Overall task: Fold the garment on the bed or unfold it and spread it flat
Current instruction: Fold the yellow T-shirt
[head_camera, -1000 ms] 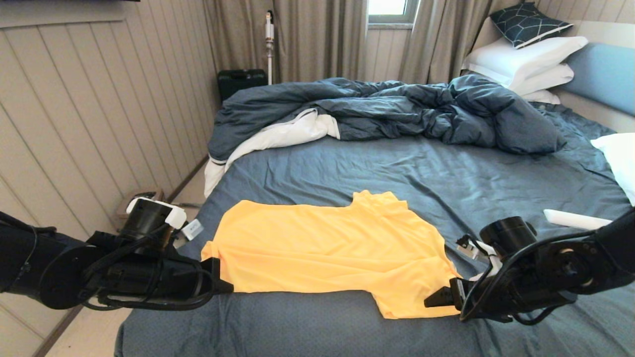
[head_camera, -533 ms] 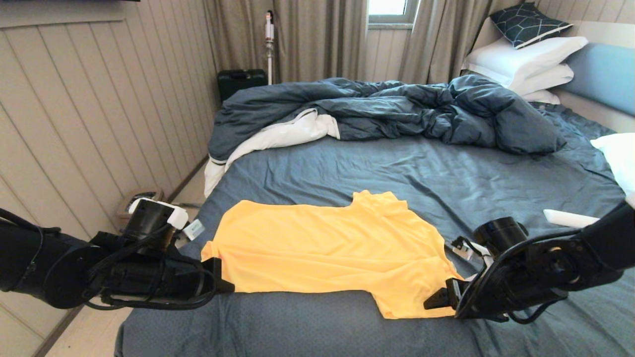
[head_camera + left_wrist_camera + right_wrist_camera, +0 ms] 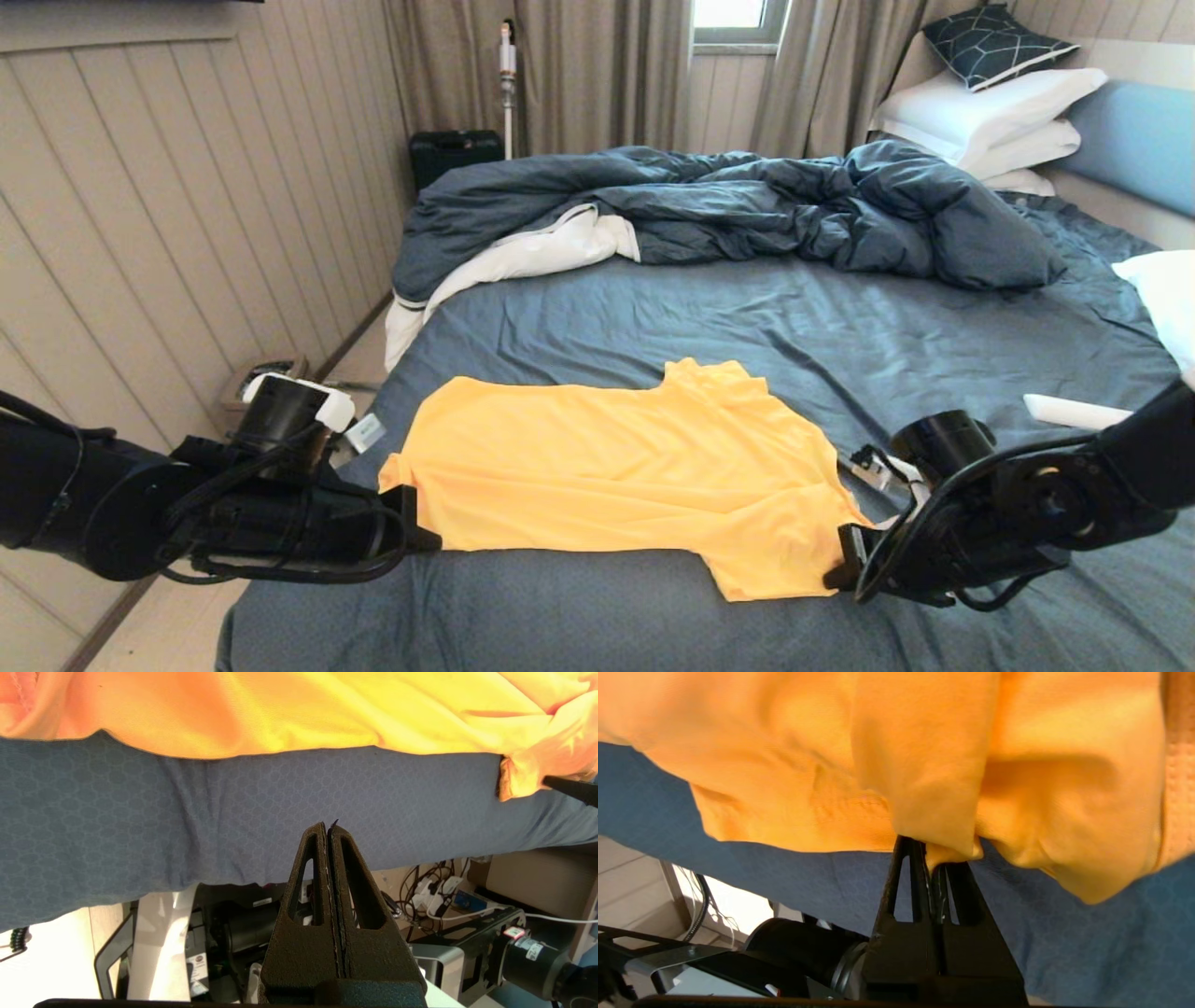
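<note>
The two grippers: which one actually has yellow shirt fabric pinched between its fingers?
The right gripper, shut on the garment. The left gripper is shut over bare sheet.

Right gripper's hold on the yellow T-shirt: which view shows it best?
The right wrist view: the right gripper is shut on a bunched edge of the yellow T-shirt. The head view shows it only at the shirt's near right corner; the left wrist view shows just one dark fingertip.

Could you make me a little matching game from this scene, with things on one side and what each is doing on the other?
Things:
1. left gripper
2. right gripper
3. T-shirt
4. duvet

States:
A. rumpled at the far side of the bed
B. shut on yellow cloth
C. shut, holding nothing
D. lying on the sheet, near edge

Pairs: 1-C, 2-B, 3-D, 4-A
</note>
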Available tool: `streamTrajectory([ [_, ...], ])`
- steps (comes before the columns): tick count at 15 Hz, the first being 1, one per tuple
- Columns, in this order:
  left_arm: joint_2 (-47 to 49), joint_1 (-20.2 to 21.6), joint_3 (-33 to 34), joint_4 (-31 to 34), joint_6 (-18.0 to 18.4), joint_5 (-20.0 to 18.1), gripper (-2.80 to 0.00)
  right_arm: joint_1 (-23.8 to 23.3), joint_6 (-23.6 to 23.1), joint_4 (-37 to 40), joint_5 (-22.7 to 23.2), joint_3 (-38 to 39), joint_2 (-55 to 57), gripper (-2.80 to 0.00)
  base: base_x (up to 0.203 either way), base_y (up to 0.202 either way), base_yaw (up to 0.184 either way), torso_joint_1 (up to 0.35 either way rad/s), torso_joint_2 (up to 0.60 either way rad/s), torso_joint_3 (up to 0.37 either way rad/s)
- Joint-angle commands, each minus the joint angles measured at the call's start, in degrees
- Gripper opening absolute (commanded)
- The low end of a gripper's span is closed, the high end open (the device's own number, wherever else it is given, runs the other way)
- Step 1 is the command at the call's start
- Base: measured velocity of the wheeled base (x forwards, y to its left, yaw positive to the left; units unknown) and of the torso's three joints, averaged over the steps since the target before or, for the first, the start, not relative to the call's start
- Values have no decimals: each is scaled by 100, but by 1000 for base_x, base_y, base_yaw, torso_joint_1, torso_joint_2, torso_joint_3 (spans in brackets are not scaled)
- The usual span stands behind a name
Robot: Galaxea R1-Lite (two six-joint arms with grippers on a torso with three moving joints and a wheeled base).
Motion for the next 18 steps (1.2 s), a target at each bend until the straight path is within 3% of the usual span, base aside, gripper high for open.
streamTrajectory([
  [1, 2, 0, 3, -7, -21, -13, -280, -6, 16, -5, 9, -43, -100, -280, 0, 0, 0, 0, 0, 0],
  [6, -46, -66, 20, 2, -90, 21, -280, 21, 245, -5, 26, -294, -571, -280, 0, 0, 0, 0, 0, 0],
  [9, -68, -202, 29, 2, -161, 284, -280, 44, 487, 24, 18, -853, -595, -280, 0, 0, 0, 0, 0, 0],
  [13, -194, -202, -53, 2, -166, 303, -280, 5, 574, 47, 15, -1513, -197, -280, 0, 0, 0, 0, 0, 0],
  [18, -178, -109, -418, 33, -237, 312, -280, -4, 1091, 60, -2, -2476, 407, -280, 0, 0, 0, 0, 0, 0],
])
